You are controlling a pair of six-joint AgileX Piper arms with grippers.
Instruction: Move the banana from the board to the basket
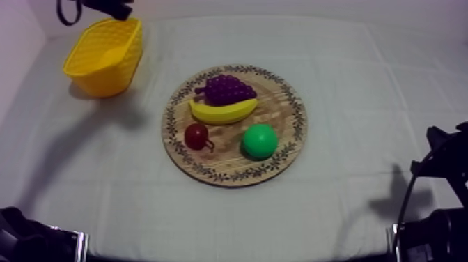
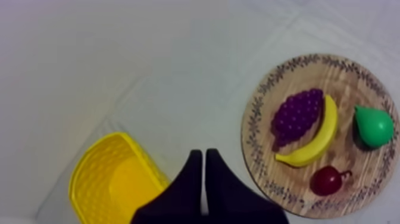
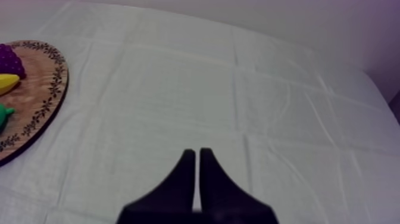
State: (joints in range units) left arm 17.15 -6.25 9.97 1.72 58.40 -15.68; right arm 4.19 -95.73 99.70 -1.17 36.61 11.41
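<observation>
The banana (image 1: 223, 111) lies on the round wooden board (image 1: 278, 104) at the centre of the top view. It is just left of the board's middle, and its curve cups the underside of the bunch of grapes (image 1: 226, 89), which it touches. Below it in the frame sits the small red fruit (image 1: 196, 136), with the green pear (image 1: 260, 141) to the right of that. Both are near the banana but apart from it. The yellow basket (image 1: 104, 56) stands on the bench (image 1: 362, 83) in the upper left of the frame, well apart from the board. The left arm (image 1: 104, 7) is at the upper left edge, over the basket's far rim. The right arm (image 1: 439, 202) sits low at the right edge.

In the left wrist view the left fingers (image 2: 187, 187) lie together as a narrow wedge with nothing in them, between the basket (image 2: 113, 182) and the board (image 2: 345, 83). On the board the banana (image 2: 312, 140) rests against the grapes (image 2: 297, 116), with the pear (image 2: 374, 126) and the red fruit (image 2: 327, 180) near it.

In the right wrist view the right fingers (image 3: 181, 187) are also pressed together on nothing, over bare cloth. The board (image 3: 36, 83) is well apart from them, and an end of the banana (image 3: 6, 83) shows between the grapes (image 3: 9, 59) and the pear (image 3: 3, 116).
</observation>
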